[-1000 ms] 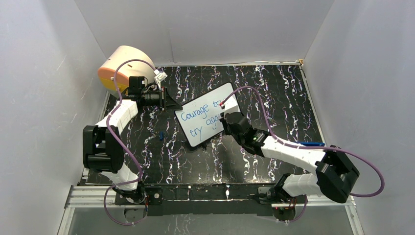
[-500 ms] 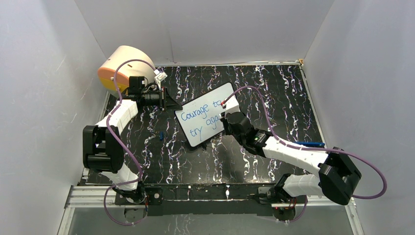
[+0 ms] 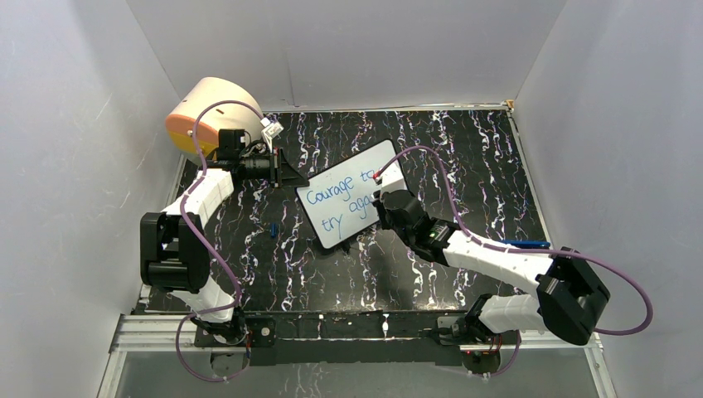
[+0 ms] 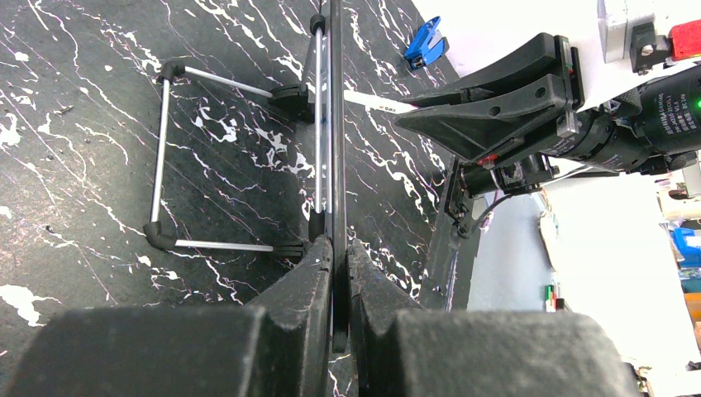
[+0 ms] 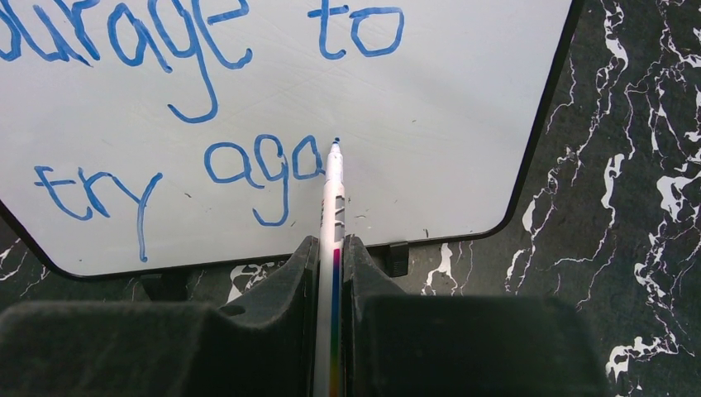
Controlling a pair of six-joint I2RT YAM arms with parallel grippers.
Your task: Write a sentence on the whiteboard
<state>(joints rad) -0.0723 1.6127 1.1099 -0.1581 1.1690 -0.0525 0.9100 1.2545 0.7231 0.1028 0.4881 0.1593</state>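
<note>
**Whiteboard being steadied and written on inside a white-walled cell**

The scene is being enclosed on three sides by plain white walls (image 3: 356,50). Its floor is being formed by a table (image 3: 481,157) topped in black with white marble veining. Both arm bases are being carried by an aluminium rail (image 3: 332,330) along the near edge. The far left corner is being filled by a cream-and-orange drum (image 3: 203,108), set close against the wall.

Near the table's middle the whiteboard (image 3: 341,207) is being propped at a tilt on a wire stand (image 4: 165,157), with its face turned up and towards the near side. Its left edge is being pinched between the fingers of the left gripper (image 4: 335,248), which are pressed in on the rim. In that wrist view the board is being seen edge-on. The sentence (image 5: 207,99) is being shown in blue on two lines: "Courage to" above and "try aga" below.

A white marker (image 5: 334,198) is being clamped between the drawn-in fingers of the right gripper (image 5: 331,248). Its blue tip is being held just right of the last "a"; whether the tip is touching the face cannot be told.

Two small things are also being borne by the table. A blue whiteboard eraser is being shown beside the right arm, well apart from the board. A small blue cap (image 3: 273,230) is being shown just left of the board.
</note>
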